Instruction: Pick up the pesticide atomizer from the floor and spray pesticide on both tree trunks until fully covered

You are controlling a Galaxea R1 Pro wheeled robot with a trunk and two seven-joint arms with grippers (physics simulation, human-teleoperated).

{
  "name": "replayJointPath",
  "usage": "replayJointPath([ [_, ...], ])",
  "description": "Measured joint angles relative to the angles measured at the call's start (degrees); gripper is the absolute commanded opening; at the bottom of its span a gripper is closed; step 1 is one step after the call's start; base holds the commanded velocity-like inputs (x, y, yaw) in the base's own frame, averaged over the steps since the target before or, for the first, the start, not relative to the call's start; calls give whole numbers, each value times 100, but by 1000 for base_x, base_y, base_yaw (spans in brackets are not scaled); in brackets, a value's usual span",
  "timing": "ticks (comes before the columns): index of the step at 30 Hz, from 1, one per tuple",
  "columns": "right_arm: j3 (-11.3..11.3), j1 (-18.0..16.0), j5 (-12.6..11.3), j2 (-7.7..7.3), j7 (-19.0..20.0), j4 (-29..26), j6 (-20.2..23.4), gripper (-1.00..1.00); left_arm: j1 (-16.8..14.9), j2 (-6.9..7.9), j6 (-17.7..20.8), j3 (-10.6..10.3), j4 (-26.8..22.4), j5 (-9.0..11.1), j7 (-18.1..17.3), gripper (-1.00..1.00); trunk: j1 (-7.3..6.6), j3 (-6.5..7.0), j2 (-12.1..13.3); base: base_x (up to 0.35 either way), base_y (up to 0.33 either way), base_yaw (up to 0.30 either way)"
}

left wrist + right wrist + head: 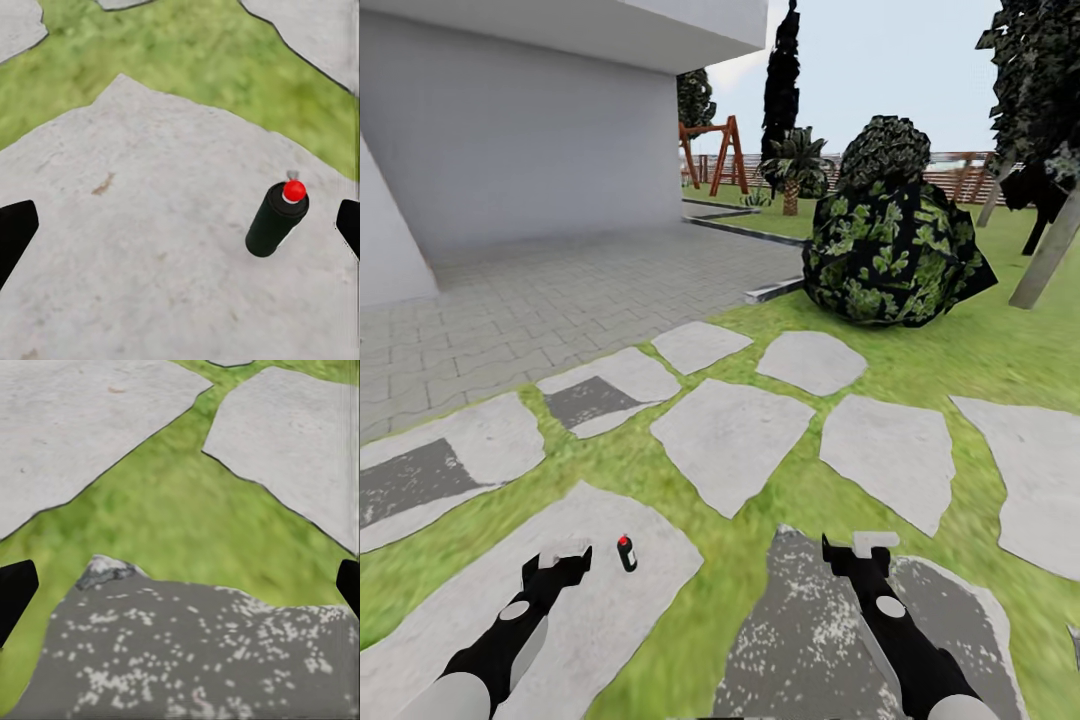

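Note:
The pesticide atomizer (626, 553), a small black can with a red cap, stands upright on a pale stepping stone (610, 620) in the grass floor (760, 530). My left gripper (558, 561) hovers open just left of it, apart from it. In the left wrist view the atomizer (276, 221) sits near one black fingertip (349, 225), off the middle of the open left gripper (180, 232). My right gripper (857, 552) is open over a dark speckled stone (810, 640), with nothing between its fingers (180, 589). Two bare grey tree trunks (1048, 250) (990, 205) rise at the far right.
A large dark-green bush (890, 250) stands ahead on the right. A white house wall (520, 130) and paved patio (560, 290) lie to the left. Beyond are a wooden swing frame (710, 150), a palm (792, 170), a black cypress (782, 80) and the slat fence (960, 175).

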Motion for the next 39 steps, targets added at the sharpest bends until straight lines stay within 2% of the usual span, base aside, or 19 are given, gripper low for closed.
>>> replayJointPath([
  [16,0,0,0,0,0,0,0,100,1,-8,-2,-5,0,-16,0,100,0,0,0,0,11,-246],
  [30,-1,-1,0,6,0,-4,-6,100,2,0,-8,-2,-2,-16,8,100,0,0,0,4,0,-21],
  [39,0,-1,0,6,0,-7,-8,100,2,-5,-8,-3,-1,-16,8,100,-2,0,0,175,-88,0],
])
